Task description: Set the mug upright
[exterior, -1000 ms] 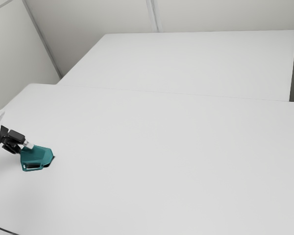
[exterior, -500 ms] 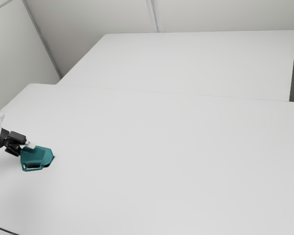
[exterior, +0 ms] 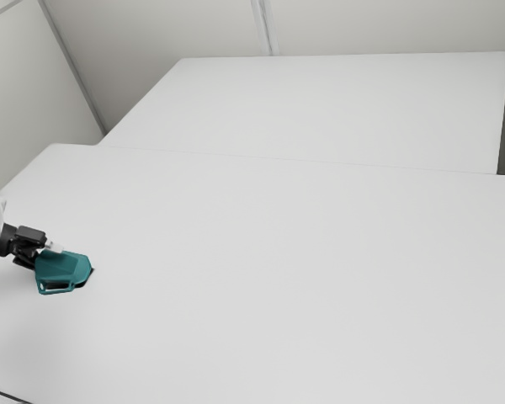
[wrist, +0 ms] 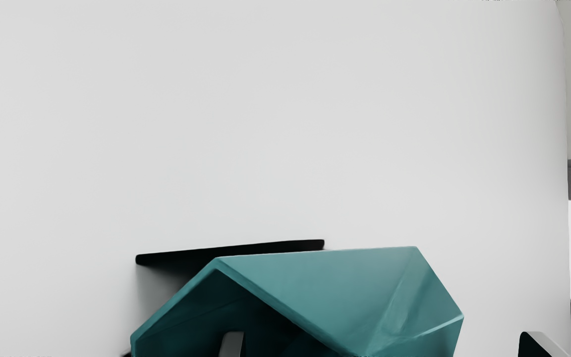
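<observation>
At the exterior view's far left, my gripper (exterior: pixel 54 247) is low at the upper edge of the teal mug (exterior: pixel 65 269). The mug lies tipped on its side on the white table, its handle (exterior: pixel 56 287) toward the view's bottom. In the wrist view my gripper (wrist: pixel 385 344) stands open, its fingers wide apart. One finger (wrist: pixel 232 345) overlaps the dark mouth of the mug (wrist: pixel 335 292); the other finger (wrist: pixel 541 345) is outside, beyond the faceted wall, with a gap between. How deep the first finger reaches is hidden.
A black flat piece (wrist: pixel 231 250) shows along the mug's far side in the wrist view. The white tabletop (exterior: pixel 278 278) stretches toward the exterior view's right, with another white surface (exterior: pixel 320 109) behind it. A dark cable (exterior: pixel 7 394) crosses the exterior view's lower left corner.
My gripper has shifted slightly toward the exterior view's right, over the mug's upper edge. The mug has not visibly moved.
</observation>
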